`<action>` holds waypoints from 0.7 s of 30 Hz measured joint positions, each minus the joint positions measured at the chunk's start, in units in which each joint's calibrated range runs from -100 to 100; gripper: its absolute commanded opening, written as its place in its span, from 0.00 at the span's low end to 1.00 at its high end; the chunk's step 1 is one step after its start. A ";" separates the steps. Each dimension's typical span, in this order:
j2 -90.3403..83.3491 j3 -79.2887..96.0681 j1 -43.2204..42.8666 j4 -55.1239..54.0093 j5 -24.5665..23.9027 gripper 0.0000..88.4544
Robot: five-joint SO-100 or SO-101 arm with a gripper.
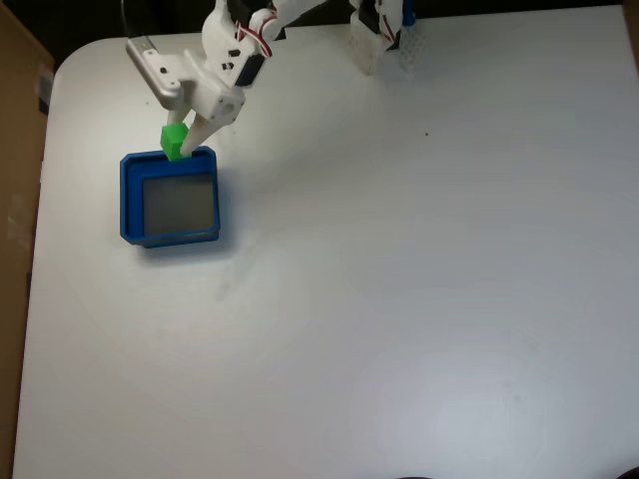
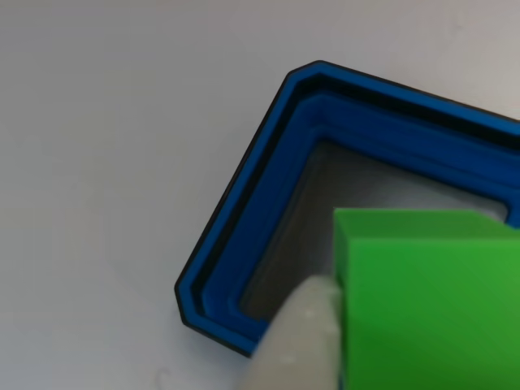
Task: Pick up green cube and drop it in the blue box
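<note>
In the fixed view the green cube [image 1: 175, 141] hangs just above the far rim of the blue box [image 1: 130, 200], held between the white fingers of my gripper [image 1: 180, 140], which is shut on it. The box lies on the white table at the left, its grey floor bare. In the other view the green cube [image 2: 431, 301] looms large at the lower right, with one white fingertip [image 2: 301, 341] pressed against its left face. Below it the blue box [image 2: 244, 211] shows two corners with thick walls and part of the grey floor.
The white arm reaches in from the top of the fixed view, its base [image 1: 384, 30] standing at the table's far edge. A brown cardboard surface [image 1: 15, 150] runs along the left edge of the table. Open white tabletop [image 1: 419, 299] spreads to the right and front.
</note>
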 measured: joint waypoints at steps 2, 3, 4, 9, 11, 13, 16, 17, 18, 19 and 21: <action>1.50 0.00 0.50 0.00 0.05 0.03; 2.33 0.00 0.64 0.00 0.05 0.03; 3.00 0.00 0.78 0.00 0.05 0.03; 5.08 0.00 0.78 0.00 0.05 0.03; 7.16 -2.06 0.85 0.00 0.05 0.03; 9.90 -5.73 0.92 0.00 0.05 0.03; 14.98 -10.83 1.21 0.00 0.05 0.03; 16.81 -12.00 1.35 0.00 0.05 0.03; 18.31 -12.80 1.42 0.00 0.05 0.03; 19.48 -13.16 1.42 0.00 0.05 0.03; 21.06 -13.43 1.42 0.00 0.05 0.03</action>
